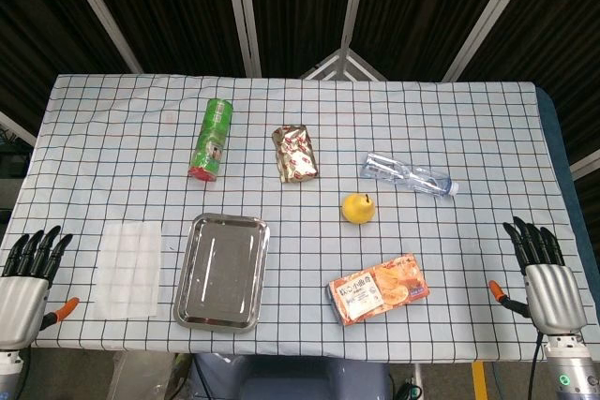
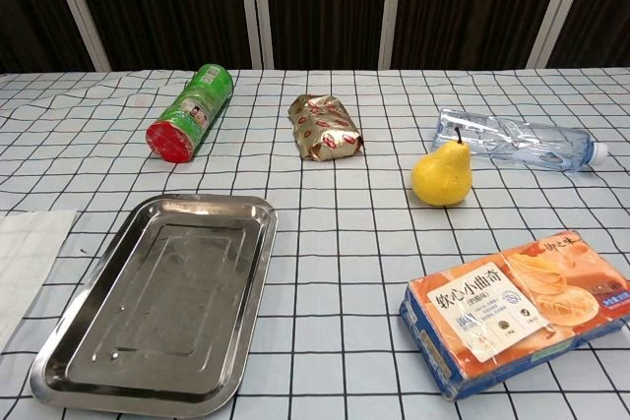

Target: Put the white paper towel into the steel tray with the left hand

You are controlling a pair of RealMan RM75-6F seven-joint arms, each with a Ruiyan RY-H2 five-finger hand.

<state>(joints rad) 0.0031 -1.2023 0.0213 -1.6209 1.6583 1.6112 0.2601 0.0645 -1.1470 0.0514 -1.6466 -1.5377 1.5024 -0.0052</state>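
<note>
A white paper towel (image 1: 128,268) lies flat on the checked cloth at the near left; the chest view catches its edge (image 2: 28,261) at the left border. Just right of it sits the empty steel tray (image 1: 222,272) (image 2: 162,304). My left hand (image 1: 28,280) hovers over the table's near left corner, left of the towel and apart from it, fingers straight and slightly spread, holding nothing. At the near right corner my right hand (image 1: 545,280) hovers the same way, empty. Neither hand shows in the chest view.
Behind the tray lie a green can (image 1: 212,139) on its side and a foil snack packet (image 1: 295,153). A yellow pear (image 1: 358,207), a clear water bottle (image 1: 410,175) and an orange cracker box (image 1: 378,289) occupy the right half.
</note>
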